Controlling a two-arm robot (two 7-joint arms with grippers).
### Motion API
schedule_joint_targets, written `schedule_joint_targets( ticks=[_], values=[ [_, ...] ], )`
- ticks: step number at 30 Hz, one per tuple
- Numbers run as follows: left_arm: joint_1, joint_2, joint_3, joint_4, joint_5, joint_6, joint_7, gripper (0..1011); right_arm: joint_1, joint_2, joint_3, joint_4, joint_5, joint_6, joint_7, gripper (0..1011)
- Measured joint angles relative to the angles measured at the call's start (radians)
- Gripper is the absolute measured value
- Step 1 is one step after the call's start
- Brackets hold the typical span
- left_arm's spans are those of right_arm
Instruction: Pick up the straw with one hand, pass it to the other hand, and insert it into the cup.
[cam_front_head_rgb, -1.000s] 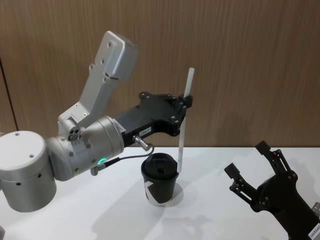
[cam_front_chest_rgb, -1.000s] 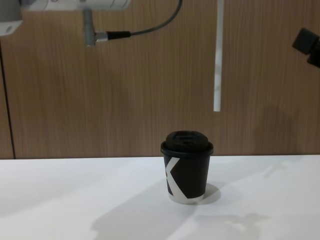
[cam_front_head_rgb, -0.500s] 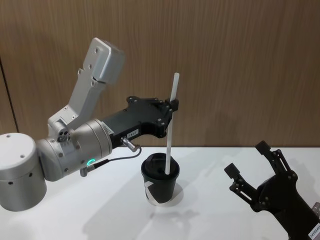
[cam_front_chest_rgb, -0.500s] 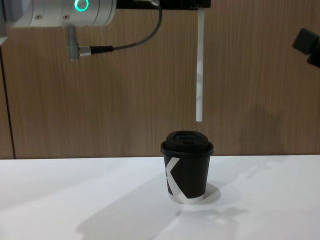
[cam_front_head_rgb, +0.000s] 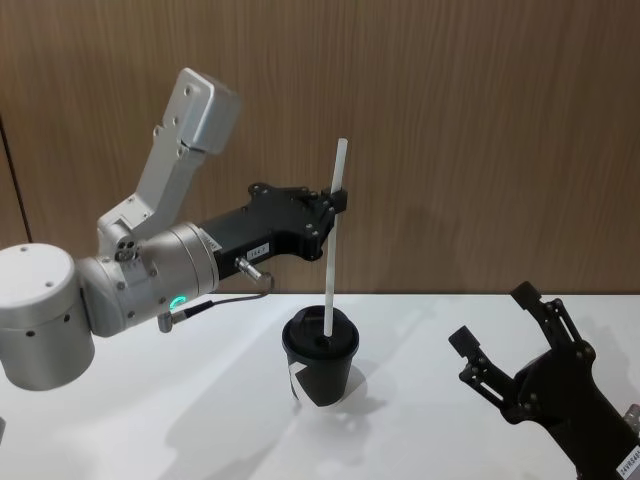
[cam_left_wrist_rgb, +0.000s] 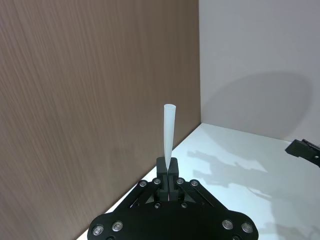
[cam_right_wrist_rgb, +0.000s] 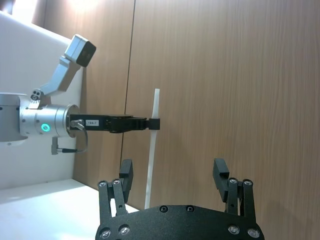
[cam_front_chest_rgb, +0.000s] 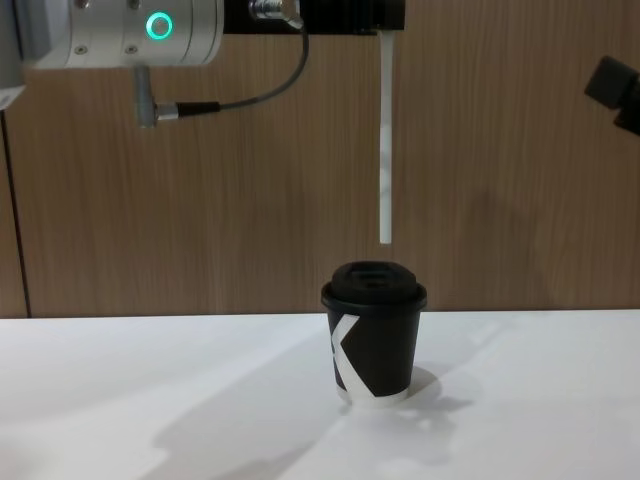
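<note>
Straw (cam_front_chest_rgb: 385, 140) hangs upright, tip just above cup (cam_front_chest_rgb: 374, 335) lid, w/ a clear gap. Left gripper (cam_front_head_rgb: 335, 203) pinched tight on its upper part. Right gripper (cam_front_head_rgb: 500, 340) spread wide, empty, parked beside. Step: insertion. Next: align w/ lid opening, lower straight.

brown wood-panel wall (cam_front_chest_rgb: 520, 150), white table (cam_front_chest_rgb: 150, 390)

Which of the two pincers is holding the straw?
The left pincer, on the silver arm: it grips the straw upright above the cup. The right pincer sits open and empty.
</note>
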Motion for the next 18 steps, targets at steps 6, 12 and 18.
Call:
schedule_joint_targets(
  ticks=[6, 12, 18],
  values=[
    [-0.04, -0.014, 0.012, 0.063, -0.006, -0.009, -0.025, 6, 0.0, 0.0, 0.0, 0.0, 0.0, 0.0, 0.0, 1001],
    [-0.062, -0.021, 0.02, 0.091, -0.011, -0.011, -0.034, 7, 0.0, 0.0, 0.0, 0.0, 0.0, 0.0, 0.0, 1001],
    [-0.075, -0.024, 0.024, 0.102, -0.019, -0.004, -0.034, 6, 0.0, 0.0, 0.0, 0.0, 0.0, 0.0, 0.0, 1001]
  ],
)
